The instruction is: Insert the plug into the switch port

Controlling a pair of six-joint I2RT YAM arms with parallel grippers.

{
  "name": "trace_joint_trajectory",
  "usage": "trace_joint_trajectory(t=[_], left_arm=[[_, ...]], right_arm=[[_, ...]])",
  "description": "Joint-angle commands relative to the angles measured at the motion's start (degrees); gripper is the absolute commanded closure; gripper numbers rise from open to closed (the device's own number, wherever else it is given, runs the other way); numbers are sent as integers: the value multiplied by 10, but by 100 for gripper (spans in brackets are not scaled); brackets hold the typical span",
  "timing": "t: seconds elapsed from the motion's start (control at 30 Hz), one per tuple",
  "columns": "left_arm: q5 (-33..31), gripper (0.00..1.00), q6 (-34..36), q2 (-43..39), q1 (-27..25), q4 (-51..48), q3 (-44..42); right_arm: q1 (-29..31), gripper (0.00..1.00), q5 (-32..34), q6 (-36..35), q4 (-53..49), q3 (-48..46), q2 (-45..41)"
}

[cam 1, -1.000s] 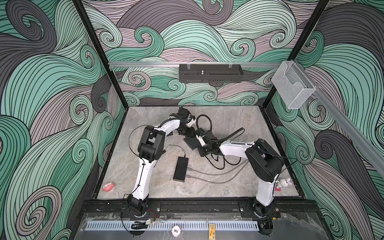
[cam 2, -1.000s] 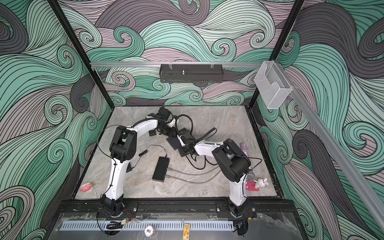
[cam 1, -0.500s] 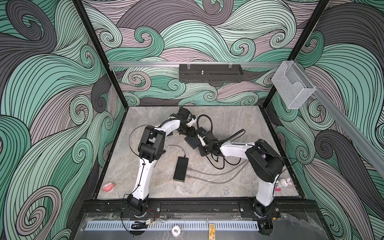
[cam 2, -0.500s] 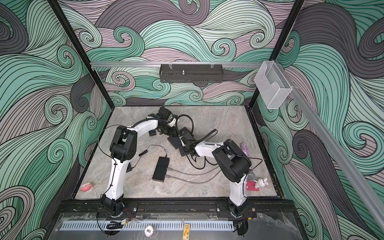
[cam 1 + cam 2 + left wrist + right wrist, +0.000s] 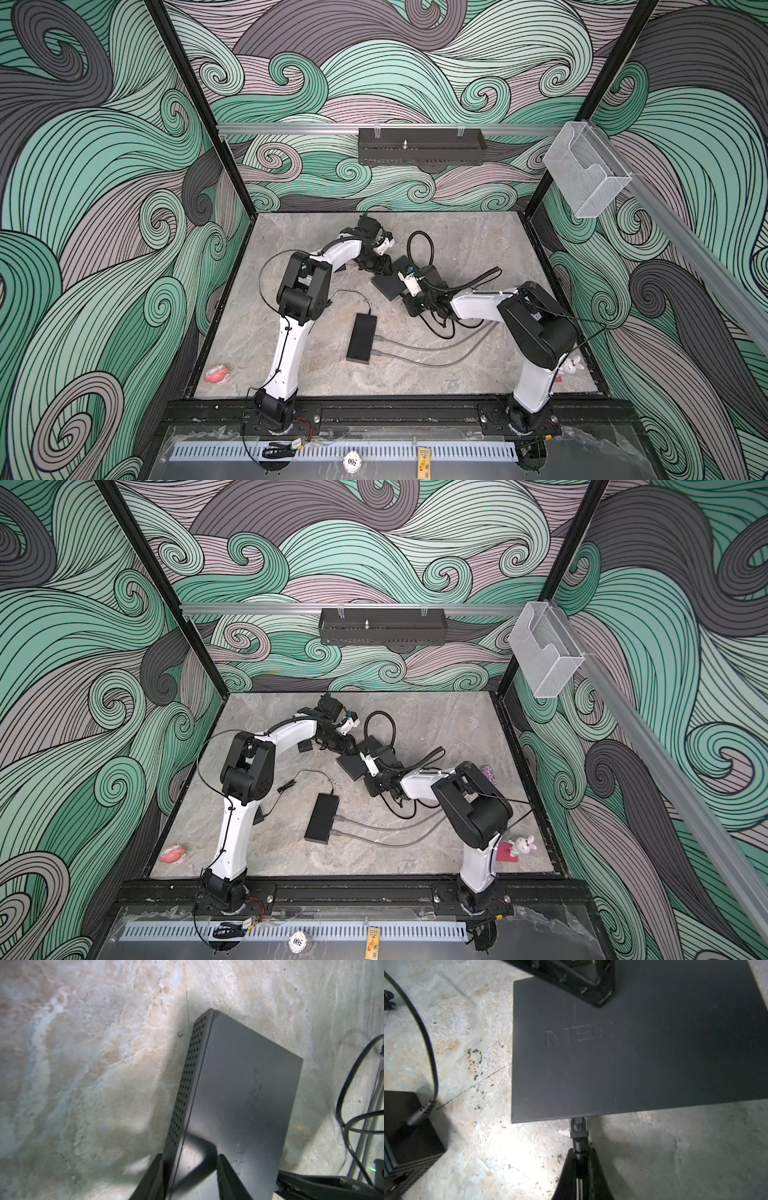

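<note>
A flat dark-grey box (image 5: 633, 1053) lettered MER lies mid-table in both top views (image 5: 386, 286) (image 5: 351, 766). My right gripper (image 5: 579, 1153) is shut on the neck of a black plug (image 5: 578, 1126). The plug's tip meets the box's near side under its top edge. The switch port shows in no view. My left gripper (image 5: 191, 1159) straddles the box's far edge. One finger (image 5: 160, 1163) lies on the perforated side (image 5: 187, 1084) and the other on the top face. A narrow black box (image 5: 361, 338) lies nearer the front, apart from both grippers.
Two grey cables (image 5: 436, 349) and a thin black wire run from the narrow box. A thick black cable loop (image 5: 419, 249) rises behind the grey box. A pink toy (image 5: 217, 374) sits front left and a white rabbit (image 5: 571, 365) front right. A small black block (image 5: 305, 746) lies under my left arm.
</note>
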Motion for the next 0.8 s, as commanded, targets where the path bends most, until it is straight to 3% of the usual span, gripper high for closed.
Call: trace_joint_trajectory(t=[0.0, 0.07, 0.1, 0.27, 0.5, 0.77], left_arm=[[67, 60, 6, 46, -76, -148, -48], [67, 61, 4, 46, -77, -147, -44], [68, 60, 4, 47, -77, -147, -42], [67, 61, 5, 45, -77, -149, -42], [65, 61, 5, 47, -77, -150, -36], [47, 61, 11, 47, -77, -157, -37]], right_arm=[[-3, 100, -100, -74, 15, 126, 25], [-2, 100, -100, -98, -116, 203, 55], [-3, 100, -78, -83, -130, 218, 62], [-33, 100, 13, 16, -20, 152, 27], [33, 100, 7, -38, -37, 174, 18], [18, 100, 38, -45, -4, 141, -52]])
